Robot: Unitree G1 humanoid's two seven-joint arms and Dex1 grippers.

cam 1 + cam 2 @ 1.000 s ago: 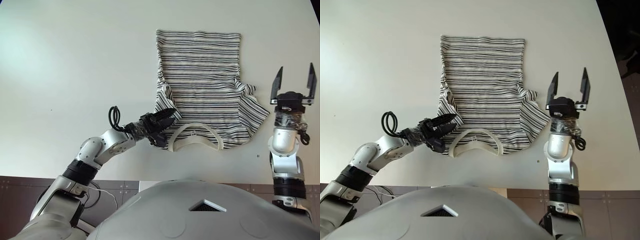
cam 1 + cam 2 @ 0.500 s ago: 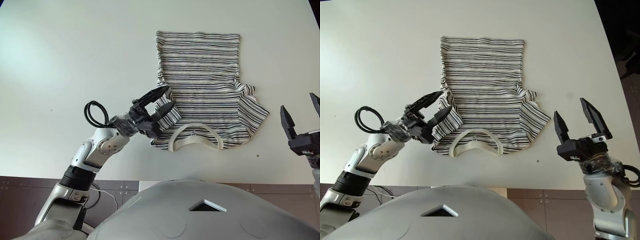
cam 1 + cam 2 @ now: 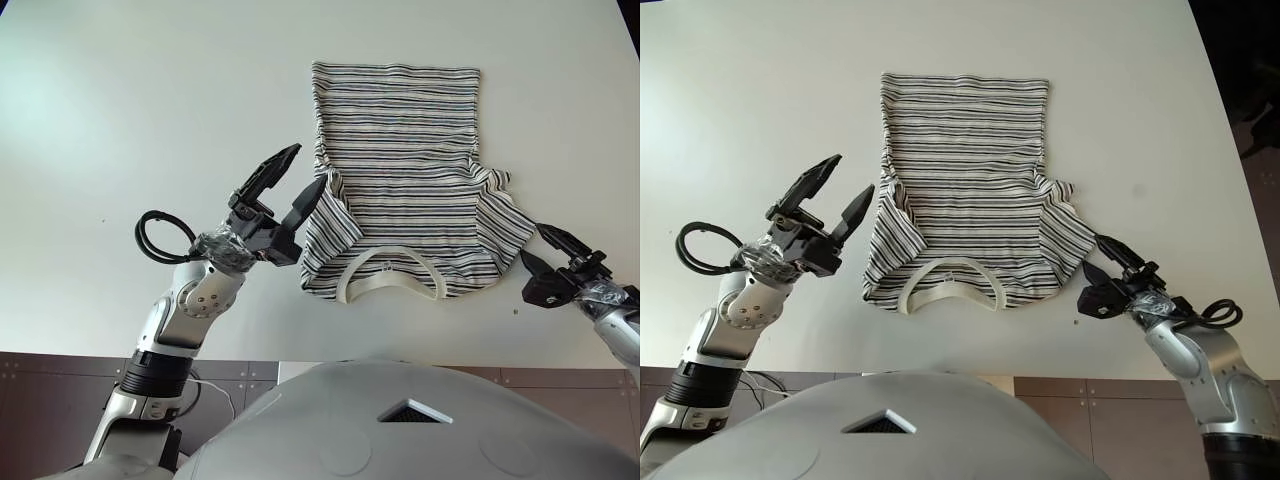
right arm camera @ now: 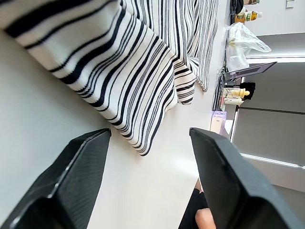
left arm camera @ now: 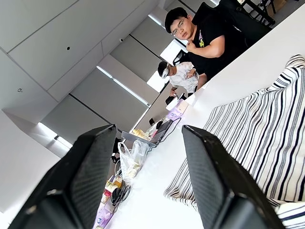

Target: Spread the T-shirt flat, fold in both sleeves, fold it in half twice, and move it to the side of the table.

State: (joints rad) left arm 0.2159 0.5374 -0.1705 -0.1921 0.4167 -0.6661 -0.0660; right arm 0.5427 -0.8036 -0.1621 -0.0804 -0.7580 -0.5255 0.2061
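T-shirt (image 3: 400, 150): striped, lying on the white surface (image 3: 150, 100) straight ahead of me, hem at the far end and collar at the near end, close to the near edge of the surface.
Collar (image 3: 390, 275): white band, open curve, facing up.
Left sleeve (image 3: 330, 230): folded in over the body, so the left side of the shirt runs as a slanted edge from the armpit down to the collar.
Right sleeve (image 3: 505, 225): spread outward past the body, with a small rumpled peak where it meets the side seam.
Body of the shirt: mostly smooth, with the hem straight across.
Left jaws: wide apart, holding nothing. Both fingers (image 3: 272, 170) point up and away from me, just left of the folded sleeve. The nearer fingertip is close to the shirt's left edge, and in the right eye view a gap shows between them.
Right jaws: apart, holding nothing, low over the surface just beside the near right corner of the shirt. The fingers (image 3: 1118, 250) point toward the right sleeve. In the right wrist view, the striped corner (image 4: 143, 95) reaches in between the two fingertips.
Contact on the right: I cannot tell whether the upper fingertip touches the cloth.
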